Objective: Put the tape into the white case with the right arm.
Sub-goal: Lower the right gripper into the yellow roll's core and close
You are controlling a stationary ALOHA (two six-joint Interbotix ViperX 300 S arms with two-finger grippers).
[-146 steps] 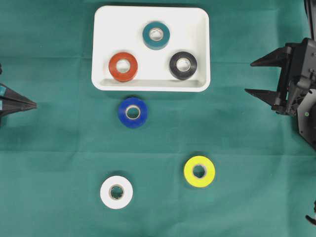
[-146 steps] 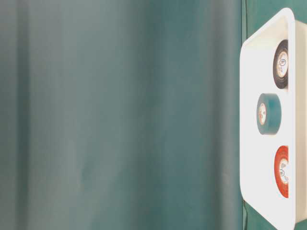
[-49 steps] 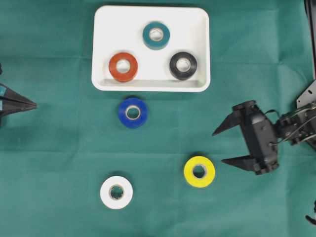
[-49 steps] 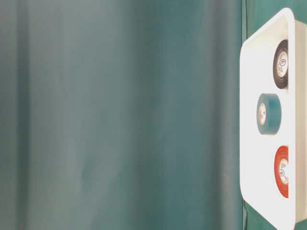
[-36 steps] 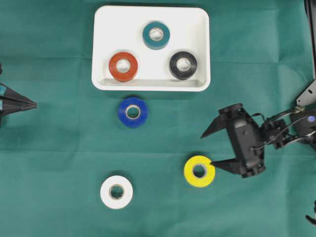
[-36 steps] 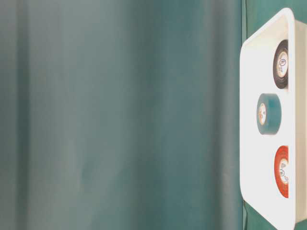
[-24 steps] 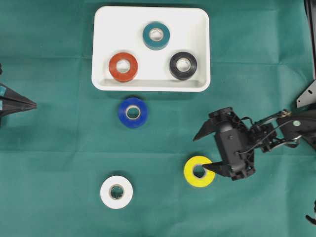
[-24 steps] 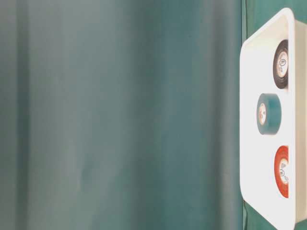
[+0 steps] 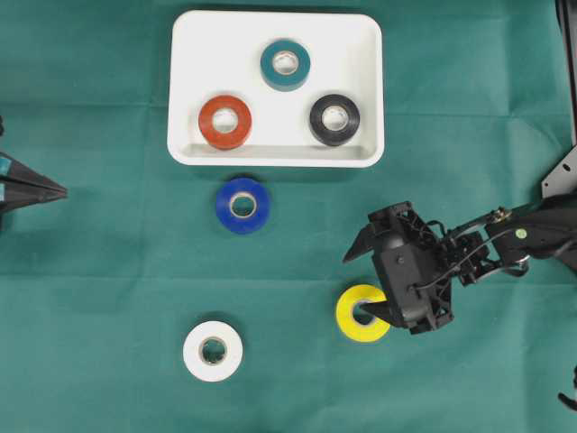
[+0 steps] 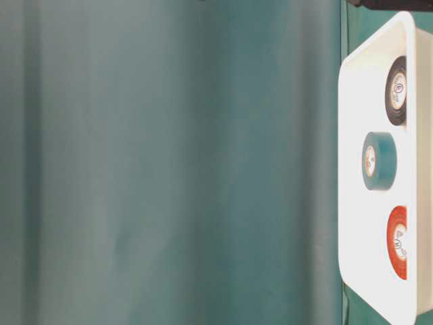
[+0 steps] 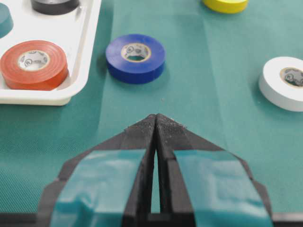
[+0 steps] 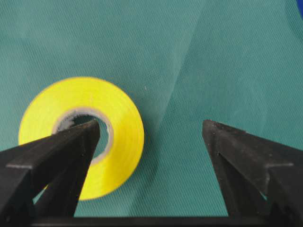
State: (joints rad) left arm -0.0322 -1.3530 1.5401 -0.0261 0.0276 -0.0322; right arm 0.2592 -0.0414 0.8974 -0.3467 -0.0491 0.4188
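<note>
left end effector [image 9: 56, 190] pinched shut, parked mid-left edge | white case [image 9: 361, 54] upper centre, three rolls inside | yellow tape [image 9: 352, 327] on tabletop lower right | right end effector [image 9: 358, 285] spread wide, one finger over roll's core, likely straddling the wall to pinch; earlier it sat clear to the right

Green cloth [image 9: 108, 271] covers the counter, matt, finely woven, with soft creases running through it. The white case [image 9: 365, 90] looks like smooth plastic with a faint sheen on its rim. The yellow tape [image 12: 118, 127] is slick and slightly glossy around a pale, papery core. The right gripper [image 9: 364, 282] shows matt black plastic, its fingers [image 12: 246, 151] faintly grainy. On the left gripper [image 11: 156, 124], rough black tips carry smooth teal tape patches [image 11: 99, 187].
</note>
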